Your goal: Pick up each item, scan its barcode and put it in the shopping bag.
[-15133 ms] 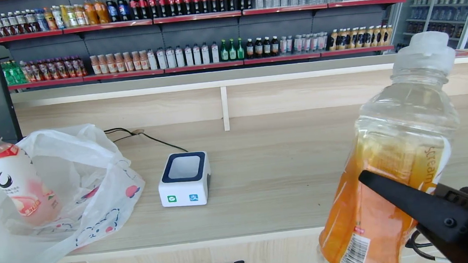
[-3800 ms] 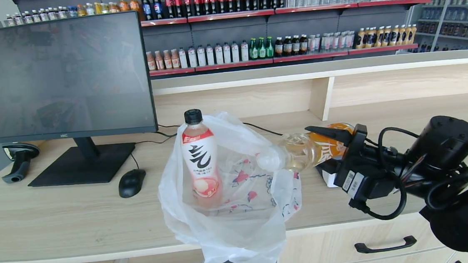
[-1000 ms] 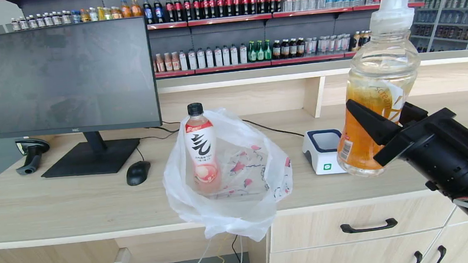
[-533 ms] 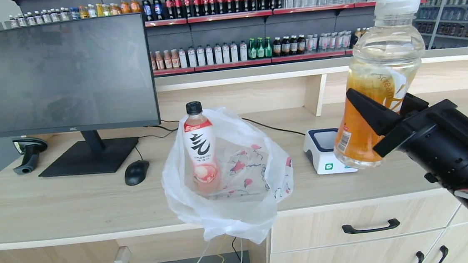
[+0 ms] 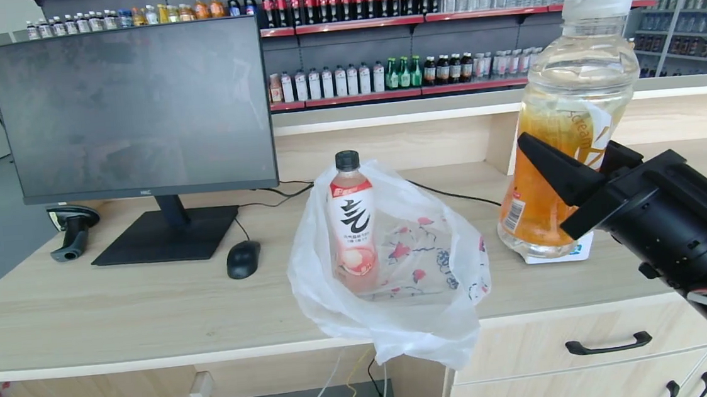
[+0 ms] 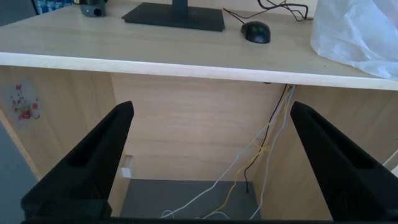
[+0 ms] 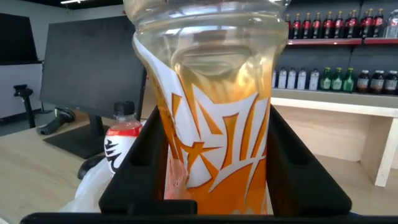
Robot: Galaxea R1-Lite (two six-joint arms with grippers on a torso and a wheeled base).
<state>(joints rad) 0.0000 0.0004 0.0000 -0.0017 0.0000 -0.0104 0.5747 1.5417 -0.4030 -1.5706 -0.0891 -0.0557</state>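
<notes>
On wooden counter (image 5: 117, 318): monitor (image 5: 132, 108), shopping bag (image 5: 413, 320); shelves (image 5: 377, 23) behind. Right gripper (image 5: 568, 156) clamps bottle (image 5: 571, 80); left gripper (image 6: 211, 109) apart.

Wood counter (image 5: 117, 318) w/ drawers (image 5: 529, 344); drink shelves (image 5: 378, 25) behind; monitor (image 5: 132, 108).

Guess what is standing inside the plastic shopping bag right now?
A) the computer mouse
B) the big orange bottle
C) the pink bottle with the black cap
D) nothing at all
C: the pink bottle stands upright inside the shopping bag, while the orange bottle is outside the bag, gripped by the right claw.
</notes>
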